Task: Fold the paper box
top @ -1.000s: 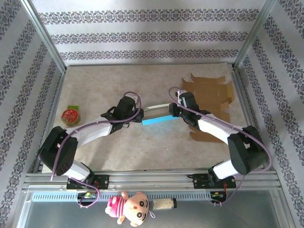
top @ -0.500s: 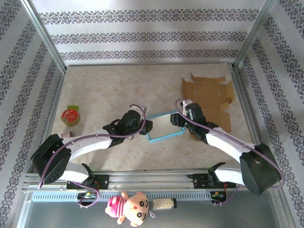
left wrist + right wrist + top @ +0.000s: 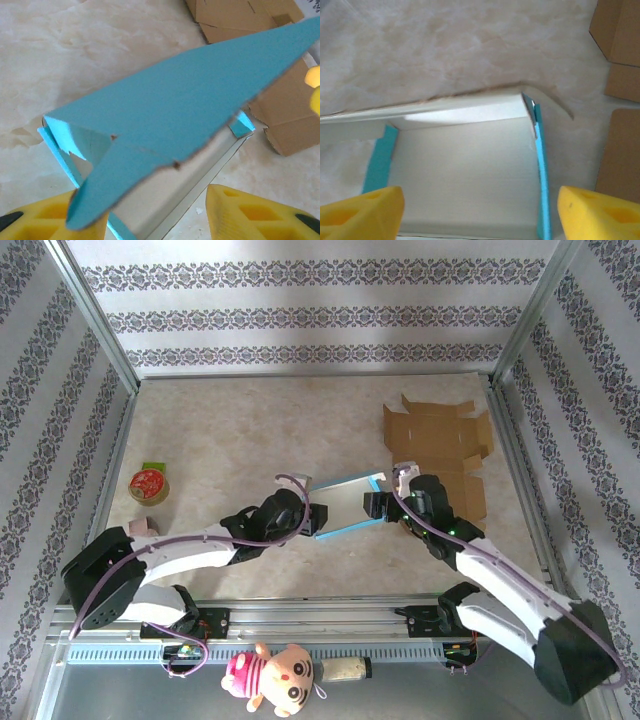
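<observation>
Top external view: the paper box [image 3: 348, 503] now lies on the table [image 3: 230, 430] as an open tray, white floor up, between the left gripper [image 3: 305, 520] and the right gripper [image 3: 378, 505]. A second ago both claws pinched it between them, open and tilted. Both have since let go and drawn back, fingers spread.

Left wrist view: a blue flap of the box [image 3: 175, 105] rises just ahead of the left gripper [image 3: 150, 215], whose yellow fingers [image 3: 240, 210] stand apart, the right one clear of the box wall.

Right wrist view: the tray's white floor [image 3: 465, 170] sits between the released right gripper's [image 3: 480, 210] fingers, and flattened brown cardboard [image 3: 622, 30] lies beyond them to the right.
</observation>
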